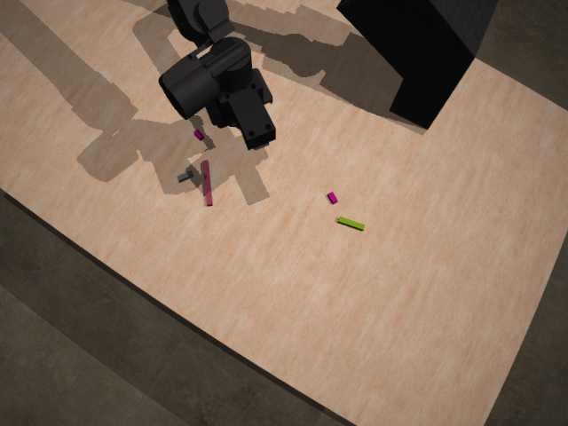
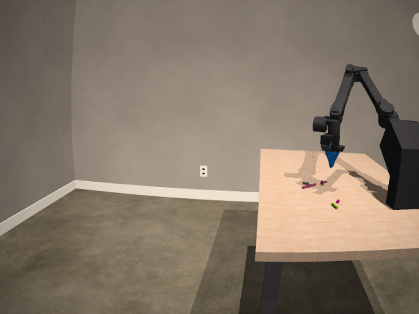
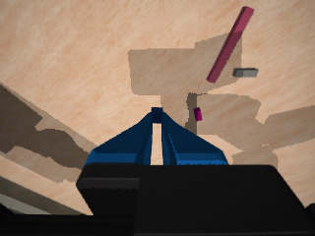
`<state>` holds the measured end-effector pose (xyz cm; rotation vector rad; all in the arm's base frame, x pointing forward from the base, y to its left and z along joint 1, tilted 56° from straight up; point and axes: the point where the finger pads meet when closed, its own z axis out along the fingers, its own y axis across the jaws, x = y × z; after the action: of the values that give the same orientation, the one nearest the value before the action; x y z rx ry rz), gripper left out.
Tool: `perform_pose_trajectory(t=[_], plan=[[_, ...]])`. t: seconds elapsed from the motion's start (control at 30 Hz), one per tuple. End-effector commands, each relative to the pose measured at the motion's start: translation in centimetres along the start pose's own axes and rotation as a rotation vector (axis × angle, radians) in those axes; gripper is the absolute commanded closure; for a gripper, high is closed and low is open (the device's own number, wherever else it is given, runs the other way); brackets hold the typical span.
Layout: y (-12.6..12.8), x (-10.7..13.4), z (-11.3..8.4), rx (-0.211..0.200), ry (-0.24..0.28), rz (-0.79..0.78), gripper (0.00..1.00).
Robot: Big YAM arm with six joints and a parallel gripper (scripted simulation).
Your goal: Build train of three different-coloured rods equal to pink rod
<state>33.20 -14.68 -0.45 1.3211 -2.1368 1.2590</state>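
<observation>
My gripper [image 2: 331, 165] [image 3: 157, 118] is high above the table, its blue fingers shut on a small dark blue rod [image 3: 157, 114] at the tips. In the top view the arm hides the tips. The pink rod [image 1: 208, 183] [image 2: 308, 186] [image 3: 230, 44] lies flat. The grey rod [image 1: 185, 176] [image 2: 305, 183] [image 3: 245, 73] lies beside it, apart and turned across it. One magenta rod [image 1: 198, 134] [image 2: 321, 182] [image 3: 198, 114] lies near the pink rod's end. The lime rod [image 1: 351, 224] [image 2: 334, 205] lies farther right in the top view, with another magenta rod [image 1: 332, 198] [image 2: 337, 201] close by, not touching.
The black arm base [image 1: 413, 68] [image 2: 404, 169] stands on the table [image 1: 275, 275] [image 2: 291, 233]. The arm's shadow falls over the pink rod, the grey rod and the nearer magenta rod. The table's long edge runs diagonally below the rods in the top view.
</observation>
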Motion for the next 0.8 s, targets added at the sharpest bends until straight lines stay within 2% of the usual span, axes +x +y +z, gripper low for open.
perform_pose_trajectory(t=[0.0,0.2,0.63,0.77], plan=[[0.2,0.0,0.7,-0.009,0.001,-0.007,0.96],[0.6,0.1,1.6,-0.012,0.001,-0.012,0.96],[0.1,0.0,7.0,-0.005,0.001,-0.004,0.96],[0.1,0.1,7.7,-0.005,0.001,-0.004,0.96]])
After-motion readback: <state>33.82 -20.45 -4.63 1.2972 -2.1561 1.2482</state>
